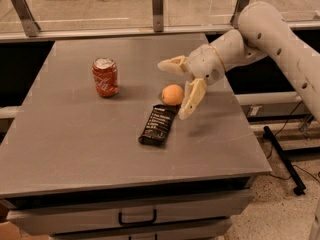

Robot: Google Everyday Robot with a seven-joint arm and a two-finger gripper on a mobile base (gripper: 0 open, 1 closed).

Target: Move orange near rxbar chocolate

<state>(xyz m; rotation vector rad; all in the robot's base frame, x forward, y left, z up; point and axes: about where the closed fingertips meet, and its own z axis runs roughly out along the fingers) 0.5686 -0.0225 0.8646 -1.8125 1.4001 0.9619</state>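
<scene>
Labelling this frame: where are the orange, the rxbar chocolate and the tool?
orange (173, 95), camera view, middle of its skin.
rxbar chocolate (157, 125), camera view, wrapper's middle.
tool (172, 89), camera view, midway between open fingertips straddling the orange.

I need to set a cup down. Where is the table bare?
Bare: the front strip of the table below the bar, and the left side around the can. Crowded: middle right, where the open claw straddles the orange beside the bar.
</scene>
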